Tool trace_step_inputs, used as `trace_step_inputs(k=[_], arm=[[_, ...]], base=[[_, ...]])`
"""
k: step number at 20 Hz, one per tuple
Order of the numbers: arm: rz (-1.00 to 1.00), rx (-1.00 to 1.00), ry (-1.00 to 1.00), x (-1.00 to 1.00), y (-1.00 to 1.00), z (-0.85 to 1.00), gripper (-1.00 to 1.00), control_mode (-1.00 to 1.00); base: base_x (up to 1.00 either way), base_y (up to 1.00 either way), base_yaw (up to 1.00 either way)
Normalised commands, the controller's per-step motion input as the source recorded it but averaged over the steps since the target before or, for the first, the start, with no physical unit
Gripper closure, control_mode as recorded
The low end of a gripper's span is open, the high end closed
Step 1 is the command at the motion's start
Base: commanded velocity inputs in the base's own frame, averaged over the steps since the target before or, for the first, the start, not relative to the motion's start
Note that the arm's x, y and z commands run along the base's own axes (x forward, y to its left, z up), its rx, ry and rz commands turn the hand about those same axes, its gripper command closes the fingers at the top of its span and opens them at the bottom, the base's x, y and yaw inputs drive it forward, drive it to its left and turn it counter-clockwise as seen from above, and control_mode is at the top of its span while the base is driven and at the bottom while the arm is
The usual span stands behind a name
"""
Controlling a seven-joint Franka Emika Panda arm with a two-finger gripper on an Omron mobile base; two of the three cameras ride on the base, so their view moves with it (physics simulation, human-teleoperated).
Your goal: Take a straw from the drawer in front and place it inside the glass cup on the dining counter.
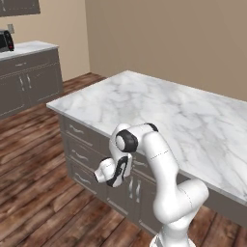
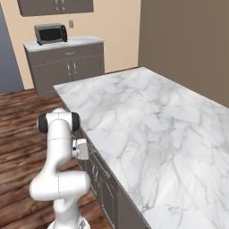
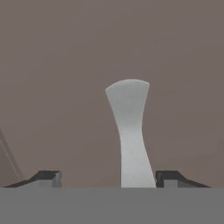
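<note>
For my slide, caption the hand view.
Close on the dark drawer front, gripper open with its fingertips either side of the silver handle.

White arm folded low, gripper [image 3: 107, 178] fingertips parted

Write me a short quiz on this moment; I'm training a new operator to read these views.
1. True or false: the gripper is shut on the drawer handle.
2. The counter top is: A) wood, B) white marble, C) black stone.
3. In the hand view, which fingertip is the handle nearer, the picture's left or right?

Key: 1 false, the jaws stand open on either side of the handle, not touching it. 2 B. 3 right.
</note>
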Motion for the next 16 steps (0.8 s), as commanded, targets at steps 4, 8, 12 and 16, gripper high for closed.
trace_step_inputs(k=[4, 8, 12, 16], arm=[[0.01, 0.00, -0.02, -0.38, -0.03, 0.00, 1.00, -1.00], [0.00, 0.01, 0.00, -0.50, 0.06, 0.00, 1.00, -1.00], [0.00, 0.04, 0.00, -0.59, 0.24, 0.00, 1.00, -1.00], [0.00, 0.08, 0.00, -0.75, 0.44, 0.00, 1.00, -1.00]], base=[[0.00, 0.00, 0.00], [0.00, 0.00, 0.00], [0.00, 0.00, 0.00], [0.00, 0.00, 0.00]])
